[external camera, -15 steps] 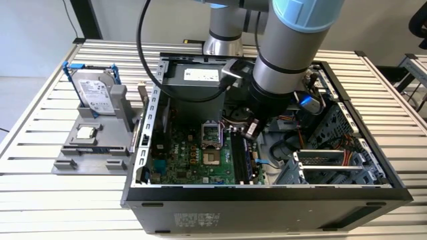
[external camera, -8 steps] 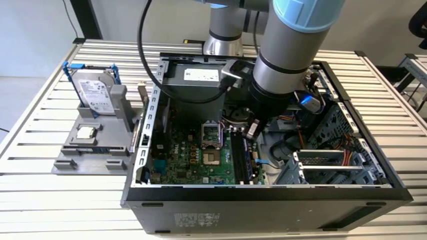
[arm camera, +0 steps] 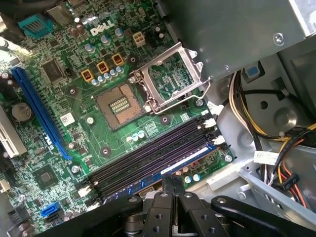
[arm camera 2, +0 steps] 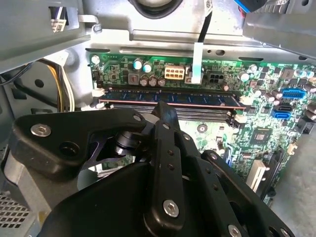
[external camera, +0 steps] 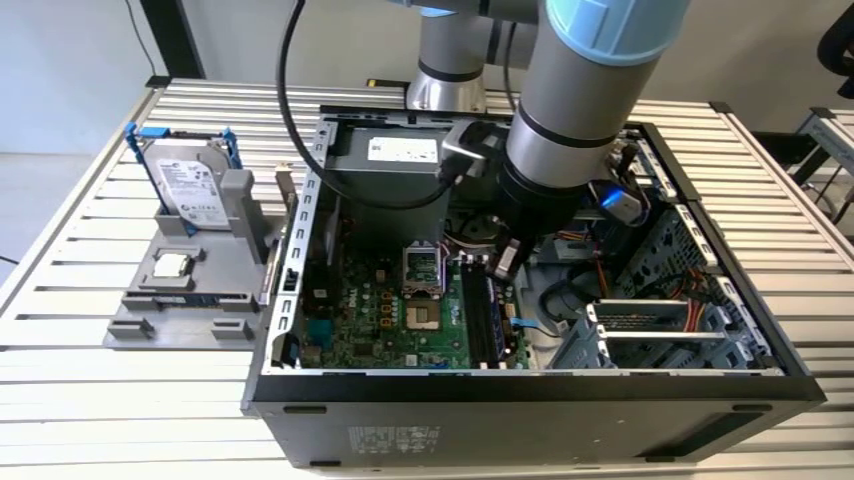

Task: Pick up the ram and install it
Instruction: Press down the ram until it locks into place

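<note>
Pincer (arm camera 2: 165, 111) directly above slotted ram (arm camera 2: 170, 99)

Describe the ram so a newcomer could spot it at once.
Look inside the open computer case at the green motherboard, then at its row of long black memory slots. The ram is the slim stick standing on edge in the slot nearest the board's edge, right at the end effector; the neighbouring slots are bare.
</note>
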Motion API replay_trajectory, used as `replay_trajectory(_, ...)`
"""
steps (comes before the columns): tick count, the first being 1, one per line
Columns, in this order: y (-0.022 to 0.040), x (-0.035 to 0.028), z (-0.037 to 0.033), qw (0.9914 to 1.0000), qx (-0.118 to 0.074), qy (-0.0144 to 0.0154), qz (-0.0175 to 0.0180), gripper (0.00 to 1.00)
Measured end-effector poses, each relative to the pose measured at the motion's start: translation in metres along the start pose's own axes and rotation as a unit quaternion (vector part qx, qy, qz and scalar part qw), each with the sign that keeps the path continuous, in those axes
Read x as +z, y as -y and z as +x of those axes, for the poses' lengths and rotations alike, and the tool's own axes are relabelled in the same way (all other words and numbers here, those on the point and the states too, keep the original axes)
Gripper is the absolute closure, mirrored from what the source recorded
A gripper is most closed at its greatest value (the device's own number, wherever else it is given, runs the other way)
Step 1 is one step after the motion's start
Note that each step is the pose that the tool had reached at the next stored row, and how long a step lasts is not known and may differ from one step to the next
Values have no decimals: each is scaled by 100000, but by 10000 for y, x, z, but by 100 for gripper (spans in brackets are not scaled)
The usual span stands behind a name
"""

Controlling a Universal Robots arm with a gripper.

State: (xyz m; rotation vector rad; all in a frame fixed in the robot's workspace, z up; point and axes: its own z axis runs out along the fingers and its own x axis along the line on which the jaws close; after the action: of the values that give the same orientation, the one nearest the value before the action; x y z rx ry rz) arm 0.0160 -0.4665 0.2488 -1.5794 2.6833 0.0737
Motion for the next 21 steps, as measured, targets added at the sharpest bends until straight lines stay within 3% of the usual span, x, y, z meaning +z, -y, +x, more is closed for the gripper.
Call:
replay_trajectory(4,0,0,0,99948,-3205,-61,-154,100)
replay_trajectory(9,2,0,-1,99771,-6752,-150,-325,100)
replay_trajectory(21,4,0,-2,99357,-11304,-270,-546,100)
